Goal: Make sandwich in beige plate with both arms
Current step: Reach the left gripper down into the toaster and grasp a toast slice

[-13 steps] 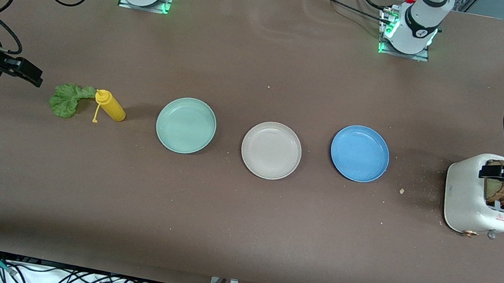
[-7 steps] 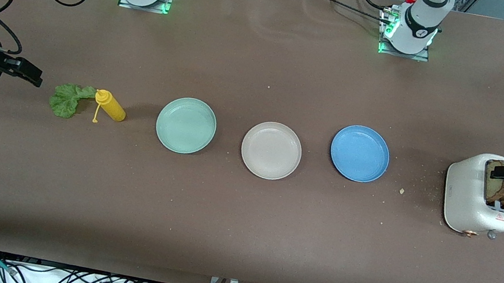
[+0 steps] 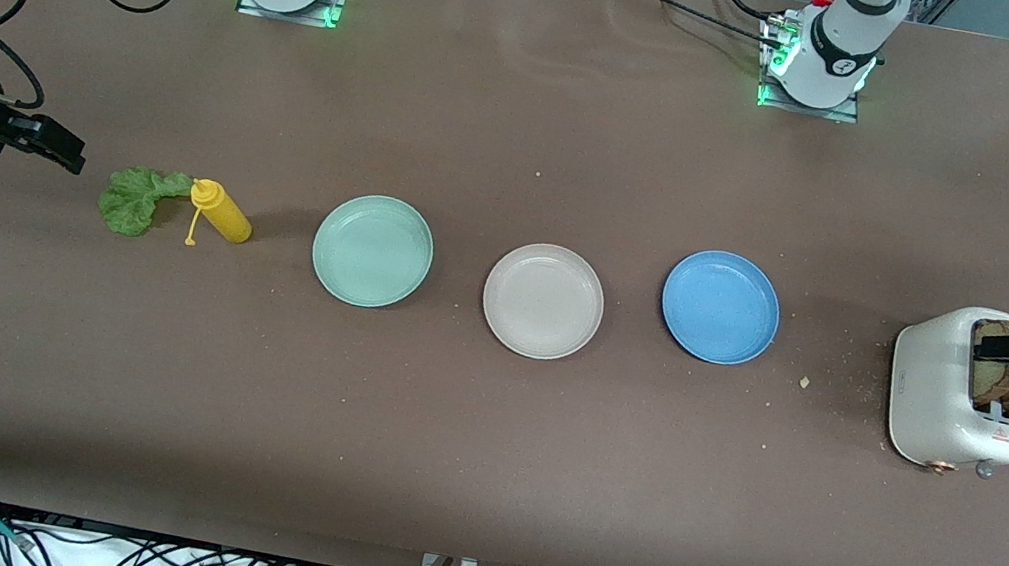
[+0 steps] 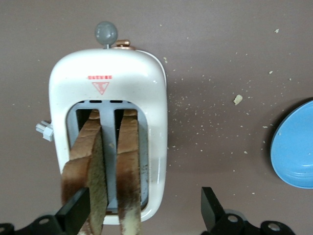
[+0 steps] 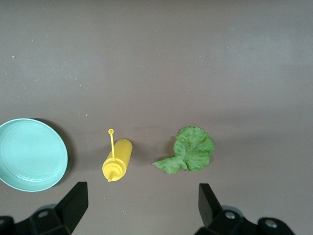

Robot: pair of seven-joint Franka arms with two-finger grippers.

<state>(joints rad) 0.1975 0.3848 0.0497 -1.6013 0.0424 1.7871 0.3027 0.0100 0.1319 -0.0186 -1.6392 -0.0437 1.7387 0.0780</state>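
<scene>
Three round shallow plates sit in a row across the brown counter [image 3: 479,441]: a mint-green plate [image 3: 373,251] toward the right arm's end, the pale beige plate [image 3: 543,301] in the middle and bare, and a blue plate [image 3: 720,307] toward the left arm's end, of which the left wrist view shows only an edge. No sandwich is assembled; its parts lie well apart. Two slices of brown toast with darker crust [image 4: 110,171] stand upright in the slots of a cream-white toaster [image 3: 938,392] at the left arm's end of the counter, with crumbs scattered on the counter between it and the blue plate. The left gripper [image 4: 145,211] hangs over the toaster with its black fingers spread; one finger [image 4: 74,211] looks to be just beside the outer slice, though whether it touches the bread is hard to make out, and the other finger stands clear of the toaster's side. The ruffled green lettuce leaf [image 3: 135,199] lies flat at the right arm's end, touching or just beside a yellow squeeze bottle [image 3: 220,212] lying on its side with its cap dangling. The right gripper [image 5: 139,205] waits with fingers spread wide, holding nothing, over the counter near the leaf; much of that arm is cut off by the front view's edge.
</scene>
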